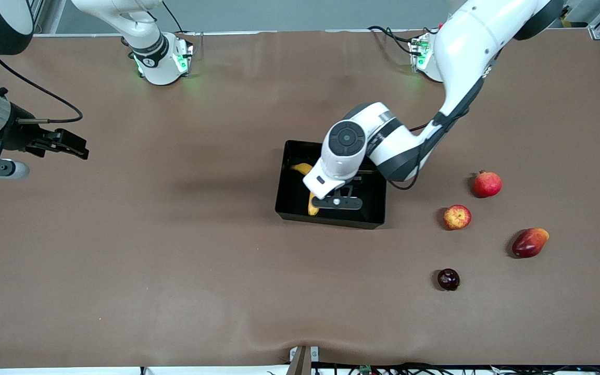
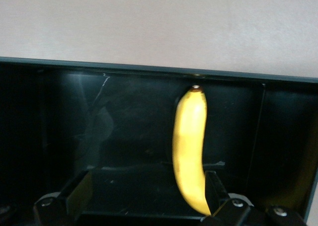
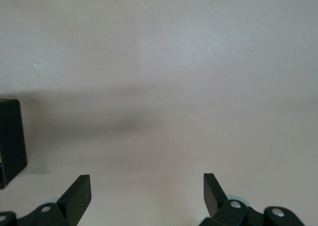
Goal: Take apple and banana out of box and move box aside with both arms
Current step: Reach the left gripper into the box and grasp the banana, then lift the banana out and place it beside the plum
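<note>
Brown bench point(image 1: 175, 260): glossy black low-walled box point(image 1: 289, 200) mid-bench holds a curved yellow banana point(image 2: 190, 146); blotchy red-yellow apple point(image 1: 457, 216) lies toward the left arm's end. Left hand point(image 1: 337, 202) over the box, fingers apart, empty. Right hand point(image 1: 65, 144) waits over its own end, fingers apart.

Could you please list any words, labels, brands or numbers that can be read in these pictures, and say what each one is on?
None can be read.
Right arm's black band near its base: small white marks, too small to read.
Banana, black box, apple: no label or print visible.
Left gripper, open over the box: no markings visible.
Right gripper, open over the bare table: no markings visible.
</note>
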You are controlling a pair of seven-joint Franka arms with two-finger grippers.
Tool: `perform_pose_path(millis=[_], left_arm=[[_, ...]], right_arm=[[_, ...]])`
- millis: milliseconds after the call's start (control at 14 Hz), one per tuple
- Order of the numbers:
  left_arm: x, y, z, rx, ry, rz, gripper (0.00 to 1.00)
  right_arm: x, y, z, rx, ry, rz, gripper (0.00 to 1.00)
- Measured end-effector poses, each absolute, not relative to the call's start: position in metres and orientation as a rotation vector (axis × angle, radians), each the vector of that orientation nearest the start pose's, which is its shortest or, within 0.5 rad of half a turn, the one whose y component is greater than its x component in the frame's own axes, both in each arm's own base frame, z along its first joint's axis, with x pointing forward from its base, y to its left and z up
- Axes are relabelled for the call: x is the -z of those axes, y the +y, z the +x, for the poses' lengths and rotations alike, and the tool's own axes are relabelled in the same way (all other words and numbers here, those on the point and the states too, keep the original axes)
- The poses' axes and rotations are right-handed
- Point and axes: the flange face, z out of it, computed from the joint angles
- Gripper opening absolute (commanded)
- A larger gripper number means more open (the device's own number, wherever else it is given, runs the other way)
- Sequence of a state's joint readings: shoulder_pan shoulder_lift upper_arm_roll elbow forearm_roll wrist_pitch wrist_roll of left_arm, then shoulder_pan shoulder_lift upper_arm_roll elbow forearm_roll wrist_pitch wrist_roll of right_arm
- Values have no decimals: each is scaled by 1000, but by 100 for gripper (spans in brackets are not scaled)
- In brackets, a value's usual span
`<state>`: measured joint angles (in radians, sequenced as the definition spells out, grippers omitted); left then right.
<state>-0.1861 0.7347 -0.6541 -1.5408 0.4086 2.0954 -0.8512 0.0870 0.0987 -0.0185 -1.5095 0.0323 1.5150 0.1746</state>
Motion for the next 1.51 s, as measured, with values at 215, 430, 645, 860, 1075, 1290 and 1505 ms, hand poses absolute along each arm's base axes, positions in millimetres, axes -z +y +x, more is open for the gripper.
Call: perform_pose_path(millis=[215, 430, 645, 860, 1075, 1290, 1505], left_arm=[[-251, -466, 527, -112, 139, -3211, 100], [-210, -481, 515, -55, 109, -3187, 100], [-180, -496, 498, -17, 95, -3160, 90], [-178, -497, 499, -11, 94, -3157, 23], [-180, -497, 501, -3, 82, -3161, 0], [-185, -498, 505, 10, 77, -3166, 0], [-196, -499, 511, 33, 70, -3171, 0]], right_arm=[[-585, 46, 581, -171, 241, -3099, 100], [-580, 49, 585, -183, 243, -3094, 100], [-577, 51, 587, -189, 240, -3094, 100], [-576, 54, 588, -187, 235, -3094, 100], [-577, 55, 588, -182, 231, -3093, 100], [-576, 60, 588, -184, 220, -3094, 100], [-575, 60, 588, -186, 219, -3094, 100]])
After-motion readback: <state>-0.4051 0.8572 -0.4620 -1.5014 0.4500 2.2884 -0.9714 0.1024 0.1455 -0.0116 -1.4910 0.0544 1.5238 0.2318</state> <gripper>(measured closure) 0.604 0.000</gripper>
